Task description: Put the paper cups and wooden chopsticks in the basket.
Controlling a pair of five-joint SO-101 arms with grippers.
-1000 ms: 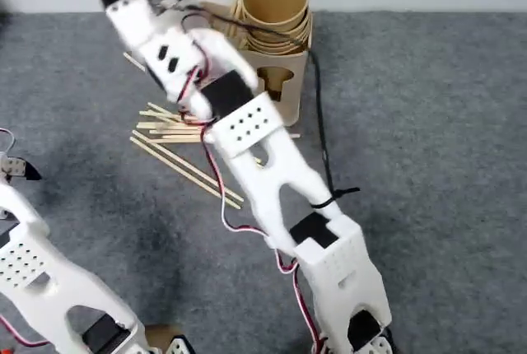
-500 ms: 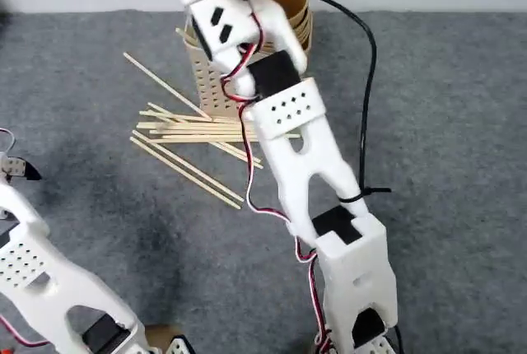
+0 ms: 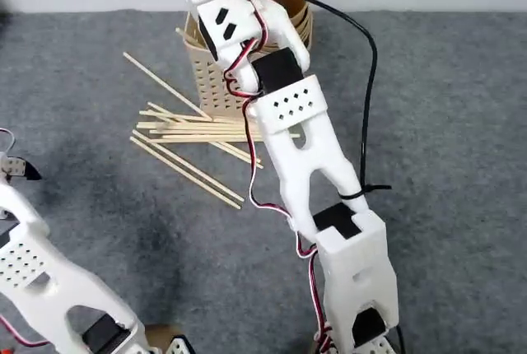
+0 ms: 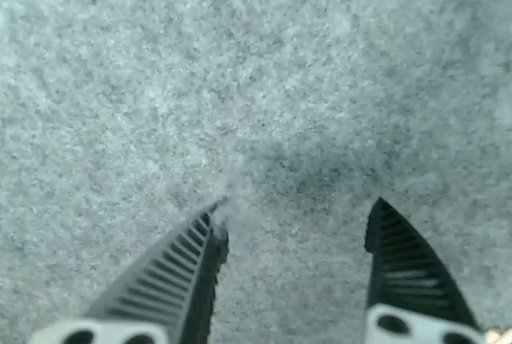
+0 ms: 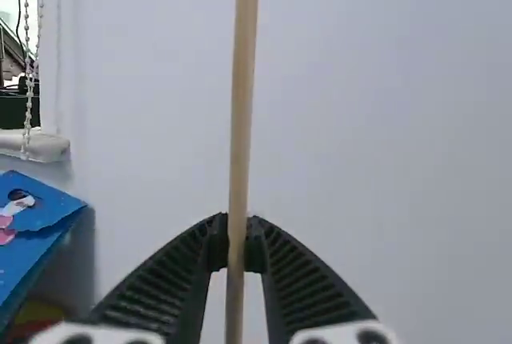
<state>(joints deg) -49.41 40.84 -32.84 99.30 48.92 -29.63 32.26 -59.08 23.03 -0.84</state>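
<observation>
Right arm (image 3: 305,136) hides much of basket (image 3: 206,82); held chopstick (image 5: 240,120) runs off-frame.

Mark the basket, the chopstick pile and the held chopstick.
basket (image 3: 206,82), high view, perforated front wall.
chopstick pile (image 3: 185,129), high view, its middle.
held chopstick (image 5: 241,120), right wrist view, mid-shaft.

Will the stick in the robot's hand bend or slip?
Probably stiff: the chopstick stands straight above the right hand. It might slip or swivel, since it is pinched at one narrow spot. It looks thin, so likely light.
</observation>
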